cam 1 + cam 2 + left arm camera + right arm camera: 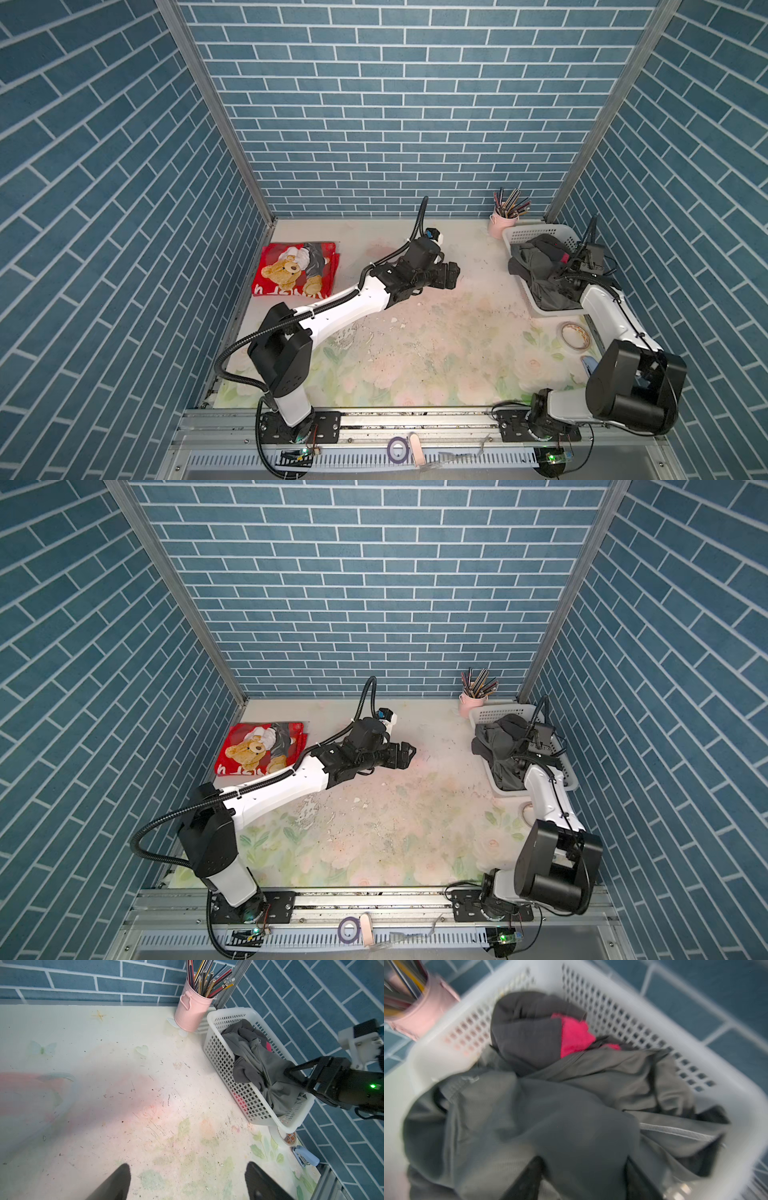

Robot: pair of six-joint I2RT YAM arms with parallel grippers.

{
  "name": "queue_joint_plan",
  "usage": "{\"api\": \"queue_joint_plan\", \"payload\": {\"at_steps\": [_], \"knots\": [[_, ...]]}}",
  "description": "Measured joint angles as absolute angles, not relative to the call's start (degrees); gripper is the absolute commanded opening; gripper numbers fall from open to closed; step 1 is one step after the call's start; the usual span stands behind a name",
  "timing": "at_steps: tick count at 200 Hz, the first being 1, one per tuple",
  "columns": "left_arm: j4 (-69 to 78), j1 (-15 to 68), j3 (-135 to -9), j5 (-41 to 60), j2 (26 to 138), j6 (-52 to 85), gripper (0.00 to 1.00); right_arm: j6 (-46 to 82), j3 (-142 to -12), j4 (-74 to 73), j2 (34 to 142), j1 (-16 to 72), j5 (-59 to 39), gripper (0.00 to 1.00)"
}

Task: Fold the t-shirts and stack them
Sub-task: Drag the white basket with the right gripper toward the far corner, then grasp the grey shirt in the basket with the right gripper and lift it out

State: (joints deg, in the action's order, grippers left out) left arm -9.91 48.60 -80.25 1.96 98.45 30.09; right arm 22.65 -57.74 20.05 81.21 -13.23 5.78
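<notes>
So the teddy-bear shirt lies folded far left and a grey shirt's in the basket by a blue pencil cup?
No: the pencil cup is pink, not blue, as the left wrist view shows. The teddy-bear shirt, grey shirt and basket are as you said.

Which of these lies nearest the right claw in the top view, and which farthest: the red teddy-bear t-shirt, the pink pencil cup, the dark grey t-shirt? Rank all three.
From the right claw, in a top view:
1. dark grey t-shirt: in the white basket, with the claw closing on it.
2. pink pencil cup: just beyond the basket's far corner.
3. red teddy-bear t-shirt: across the table, at its far left.
</notes>
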Motion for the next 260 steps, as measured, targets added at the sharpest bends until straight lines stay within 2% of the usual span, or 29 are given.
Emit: {"api": "queue_joint_plan", "payload": {"at_steps": [10, 26, 87, 122, 135, 158, 193, 218, 225, 246, 253, 260], "knots": [[-10.1, 48.6, -80.2, 1.9, 98.5, 29.9, 0.88, 22.7, -58.2, 20.2, 82.1, -13.3, 5.4, 0.10], [-10.6, 48.7, -80.3, 1.4, 98.5, 29.6, 0.88, 22.9, -59.3, 20.2, 82.1, -13.3, 4.2, 0.00], [-10.8, 48.7, -79.2, -3.2, 97.6, 28.9, 0.88, 22.0, -69.5, 20.1, 76.0, -13.4, -5.3, 0.00], [-10.9, 48.5, -79.1, -5.3, 96.8, 28.4, 0.88, 21.6, -80.0, 21.8, 75.7, -11.7, -10.9, 0.00], [-11.3, 48.0, -79.2, -5.7, 96.2, 28.1, 0.88, 20.8, -85.9, 22.9, 76.7, -8.2, -11.6, 0.00], [-12.1, 45.7, -79.1, -5.9, 92.9, 27.6, 0.88, 18.3, -98.9, 23.7, 79.4, 3.3, -12.6, 0.00], [-11.0, 39.6, -76.0, -7.3, 82.0, 27.5, 0.88, 14.9, -115.7, 21.4, 83.8, 21.4, -17.0, 0.00], [-9.6, 33.6, -70.8, -6.9, 73.5, 28.5, 0.88, 15.2, -116.4, 18.0, 84.6, 24.2, -18.3, 0.00], [-8.9, 31.5, -69.2, -6.3, 71.5, 29.0, 0.88, 15.6, -115.2, 16.9, 85.3, 24.0, -18.0, 0.08], [-8.0, 24.9, -64.2, -4.4, 66.9, 30.9, 0.88, 18.3, -107.5, 14.0, 88.6, 23.6, -16.6, 0.50], [-8.1, 23.3, -62.9, -3.7, 66.0, 31.3, 0.88, 19.2, -104.7, 13.5, 90.5, 23.6, -16.3, 0.60], [-8.1, 22.4, -62.2, -3.3, 65.5, 31.6, 0.88, 19.8, -101.8, 12.8, 92.9, 23.6, -16.1, 0.65]]}}
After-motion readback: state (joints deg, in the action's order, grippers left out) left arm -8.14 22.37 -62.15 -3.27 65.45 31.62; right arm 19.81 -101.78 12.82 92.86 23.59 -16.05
